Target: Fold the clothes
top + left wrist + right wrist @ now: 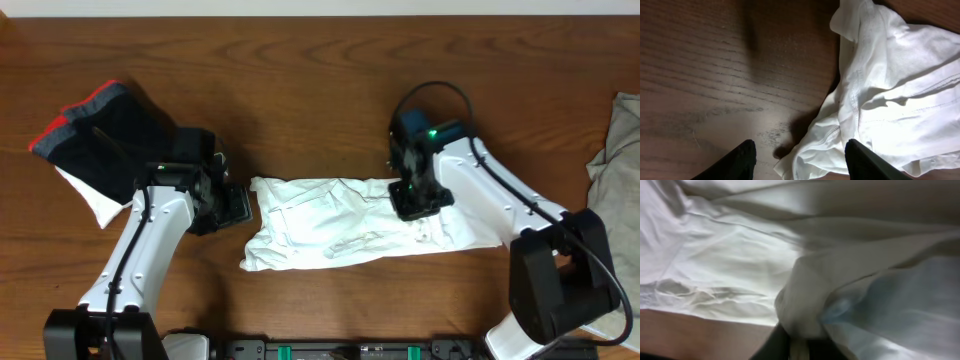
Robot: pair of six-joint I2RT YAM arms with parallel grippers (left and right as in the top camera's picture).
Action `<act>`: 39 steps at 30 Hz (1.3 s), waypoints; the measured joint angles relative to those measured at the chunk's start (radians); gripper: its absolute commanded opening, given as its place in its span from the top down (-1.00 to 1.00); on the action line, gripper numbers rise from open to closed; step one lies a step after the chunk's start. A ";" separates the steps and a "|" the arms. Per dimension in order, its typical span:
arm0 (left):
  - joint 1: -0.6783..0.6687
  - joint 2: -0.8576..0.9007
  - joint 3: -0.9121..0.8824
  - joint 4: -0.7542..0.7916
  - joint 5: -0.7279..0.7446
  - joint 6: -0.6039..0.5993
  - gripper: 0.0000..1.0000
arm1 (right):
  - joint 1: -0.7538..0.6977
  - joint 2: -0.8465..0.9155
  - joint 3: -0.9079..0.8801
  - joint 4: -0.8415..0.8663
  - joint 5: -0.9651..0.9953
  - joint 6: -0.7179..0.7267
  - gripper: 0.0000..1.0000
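Note:
The white T-shirt (340, 225) lies crumpled in a rough band across the middle of the table, its lettering and tag hidden. My left gripper (238, 207) is open at the shirt's left edge. In the left wrist view a corner of the shirt (880, 90) lies between the two fingers (800, 155), untouched. My right gripper (415, 195) is down on the shirt's upper right part. In the right wrist view its fingers (800, 345) are shut on a pinched fold of the white cloth (805, 305).
A dark garment with red trim (100, 130) lies on a white cloth at the far left. A grey-beige garment (615, 160) lies at the right edge. Bare wood table (300, 90) lies behind the shirt.

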 measured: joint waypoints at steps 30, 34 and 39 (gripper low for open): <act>0.000 0.000 0.000 0.017 0.000 0.000 -0.19 | 0.034 -0.052 0.181 -0.080 0.234 0.063 0.66; 0.000 0.000 0.000 0.018 0.000 0.000 -0.19 | 0.012 -0.053 0.151 -0.129 0.250 0.106 0.70; 0.000 0.000 0.000 0.018 0.000 0.000 -0.21 | 0.018 -0.053 0.048 -0.104 0.201 0.109 0.70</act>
